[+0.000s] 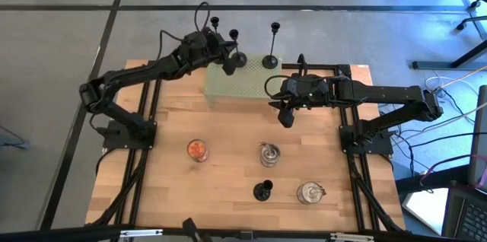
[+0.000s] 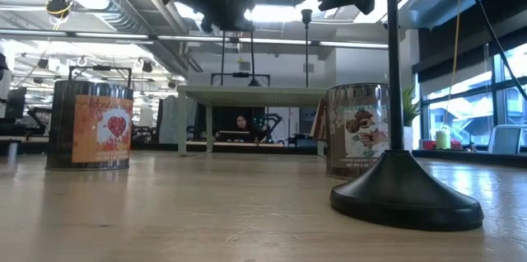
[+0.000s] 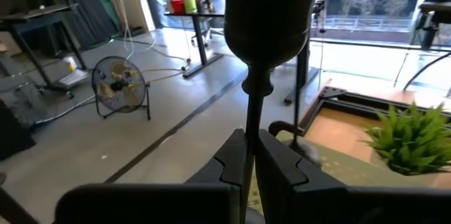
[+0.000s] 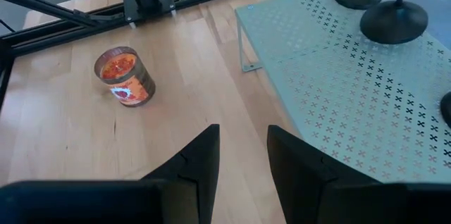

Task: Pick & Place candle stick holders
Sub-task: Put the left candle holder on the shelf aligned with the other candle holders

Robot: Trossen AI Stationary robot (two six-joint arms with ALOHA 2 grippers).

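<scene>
On the left, the left gripper reaches over the far left part of a pale green perforated metal shelf that stands at the back of the wooden tabletop. In the left wrist view its fingers are closed tightly on the thin stem of a black candlestick holder, whose top cup fills the upper middle of that view; a small green plant shows beyond.

Three black candlestick holders with round flat bases are on that shelf: the gripped one, a second one just beside it, and a third one standing alone further right.

On the tabletop in front, an orange-labelled glass jar candle sits left of centre. To its right come a silvery glass jar, then a fourth black candlestick holder standing upright near the front edge, and another silvery jar beside it.

On the right, the right gripper hangs above the tabletop just off the shelf's right front corner. Its fingers are parted with nothing between them.
</scene>
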